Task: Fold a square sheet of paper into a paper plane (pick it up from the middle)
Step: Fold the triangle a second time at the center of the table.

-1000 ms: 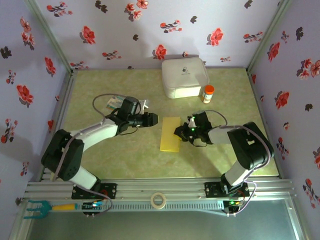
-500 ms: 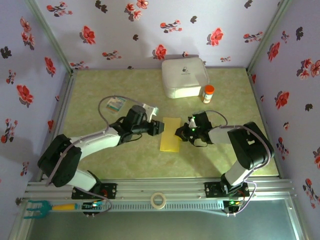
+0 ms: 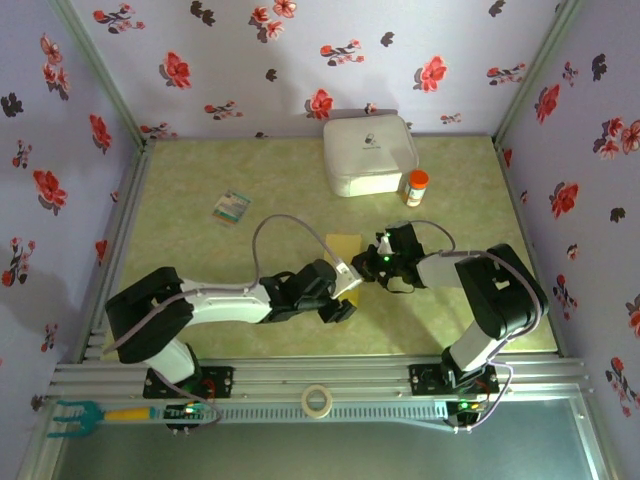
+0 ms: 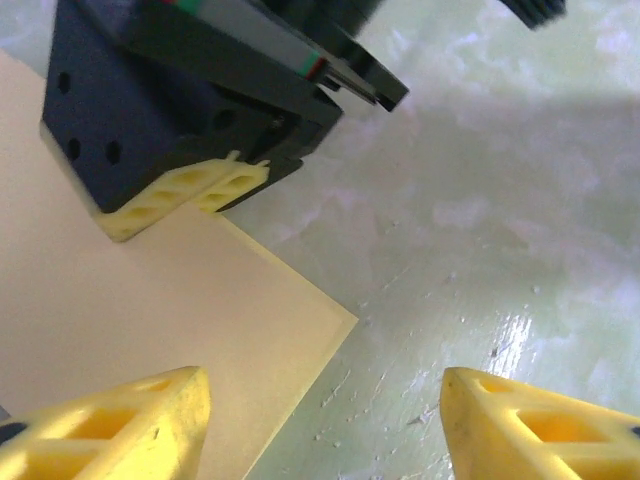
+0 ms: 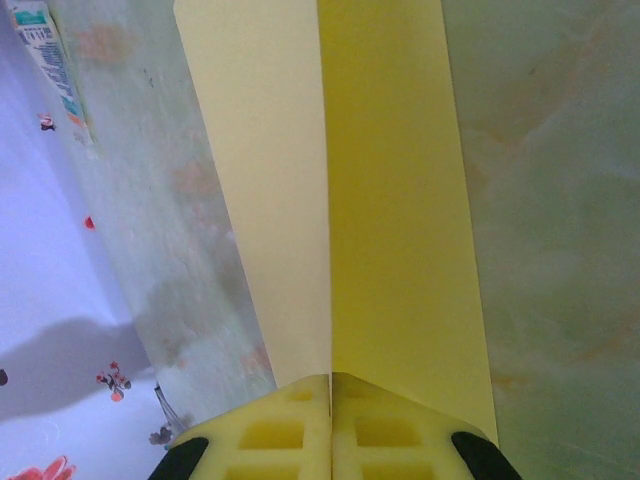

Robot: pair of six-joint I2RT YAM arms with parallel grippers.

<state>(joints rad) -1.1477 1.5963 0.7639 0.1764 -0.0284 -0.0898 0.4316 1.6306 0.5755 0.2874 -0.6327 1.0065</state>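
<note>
The square sheet of paper (image 3: 345, 246), folded over, lies in the middle of the worktop (image 3: 200, 180), with the right pincer (image 5: 331, 380) shut tight and pinching the paper's fold between its tips, while the left pincer (image 4: 320, 385) is wide open at its corner, ready to grab.

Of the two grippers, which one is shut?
The right gripper: its fingers are pressed together, with the tips pinching the yellow paper. The left gripper has its fingers wide apart, over a corner of that paper.
</note>
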